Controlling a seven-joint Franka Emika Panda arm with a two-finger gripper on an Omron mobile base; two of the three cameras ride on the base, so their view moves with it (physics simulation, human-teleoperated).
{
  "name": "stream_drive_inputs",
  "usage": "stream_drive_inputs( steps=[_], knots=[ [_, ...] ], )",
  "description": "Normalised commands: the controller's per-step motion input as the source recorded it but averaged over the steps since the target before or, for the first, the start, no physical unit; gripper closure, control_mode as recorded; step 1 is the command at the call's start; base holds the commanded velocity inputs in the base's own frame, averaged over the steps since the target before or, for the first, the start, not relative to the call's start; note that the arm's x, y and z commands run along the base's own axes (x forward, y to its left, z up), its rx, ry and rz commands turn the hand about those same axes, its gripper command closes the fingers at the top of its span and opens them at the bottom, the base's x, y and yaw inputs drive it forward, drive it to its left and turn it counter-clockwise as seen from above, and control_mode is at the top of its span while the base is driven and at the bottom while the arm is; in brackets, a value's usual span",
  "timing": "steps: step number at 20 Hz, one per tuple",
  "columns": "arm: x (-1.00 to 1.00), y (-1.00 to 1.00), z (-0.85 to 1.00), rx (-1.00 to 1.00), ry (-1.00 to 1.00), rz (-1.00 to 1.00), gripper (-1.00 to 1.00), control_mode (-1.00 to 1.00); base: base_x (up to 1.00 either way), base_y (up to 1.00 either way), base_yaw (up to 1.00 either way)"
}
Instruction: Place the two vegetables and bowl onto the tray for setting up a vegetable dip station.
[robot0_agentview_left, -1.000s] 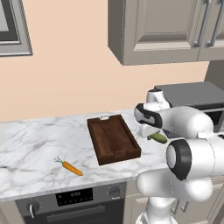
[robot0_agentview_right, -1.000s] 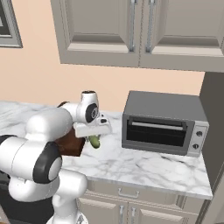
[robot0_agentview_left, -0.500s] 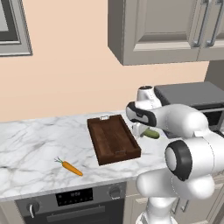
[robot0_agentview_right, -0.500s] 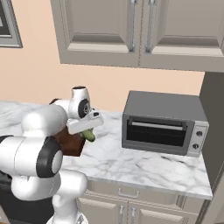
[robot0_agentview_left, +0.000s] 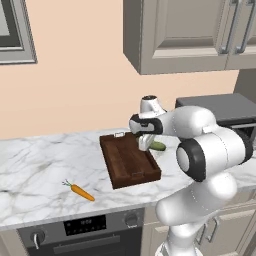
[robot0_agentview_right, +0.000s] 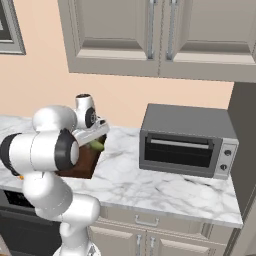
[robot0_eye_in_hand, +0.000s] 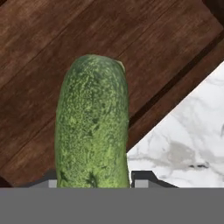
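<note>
pincer (robot0_agentview_left: 145, 145) gripping cucumber (robot0_eye_in_hand: 92, 127), above tray (robot0_agentview_left: 125, 165)

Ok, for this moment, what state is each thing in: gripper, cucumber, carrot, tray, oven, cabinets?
gripper: shut on the cucumber, held over the tray's edge.
cucumber: gripped, lifted above the tray, not yet set down.
carrot: lying loose on the marble counter, apart from the tray.
tray: flat on the counter, nothing resting in it.
toaster oven: door closed.
upper cabinets: doors closed.

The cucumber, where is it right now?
The cucumber is held in the gripper, above the tray's right rim, left of the toaster oven.
</note>
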Motion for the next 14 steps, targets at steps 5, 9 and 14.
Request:
stream_drive_inputs(
  steps=[5,9,14],
  knots=[
    [0.57,0.41,0.00,0.01,0.16,0.18,1.00,-1.00,0.00,0.00,0.00],
    [0.72,0.31,0.00,0.01,0.08,0.18,1.00,-1.00,0.00,0.00,0.00],
    [0.68,0.18,-0.08,0.00,0.01,0.14,1.00,-1.00,0.00,0.00,0.00]
  ],
)
